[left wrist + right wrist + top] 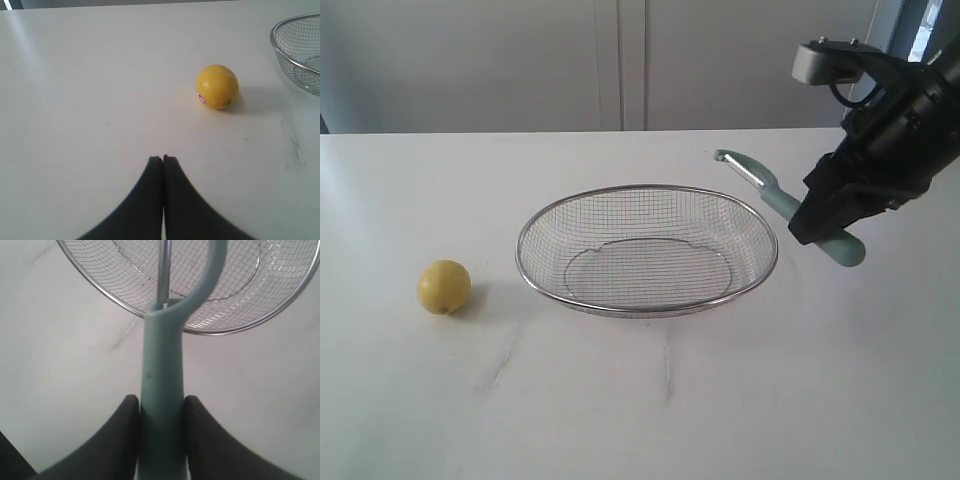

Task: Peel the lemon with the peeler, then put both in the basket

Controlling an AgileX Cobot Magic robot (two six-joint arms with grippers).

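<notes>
The yellow lemon (444, 286) rests on the white table left of the wire basket (530, 232); it also shows in the left wrist view as the lemon (217, 86) with a small sticker. My right gripper (817, 226) is shut on the pale teal handle of the peeler (772, 192), held in the air beside the basket's right rim, blade head pointing back left. In the right wrist view the peeler (161, 390) sits between both fingers of the right gripper (161, 402), over the basket (250, 322). My left gripper (163, 159) is shut and empty, some way from the lemon; it is outside the exterior view.
The white table (720, 400) reaches to a pale wall at the back. The basket rim (280, 55) shows at the edge of the left wrist view. Faint grey marks lie on the table in front of the basket.
</notes>
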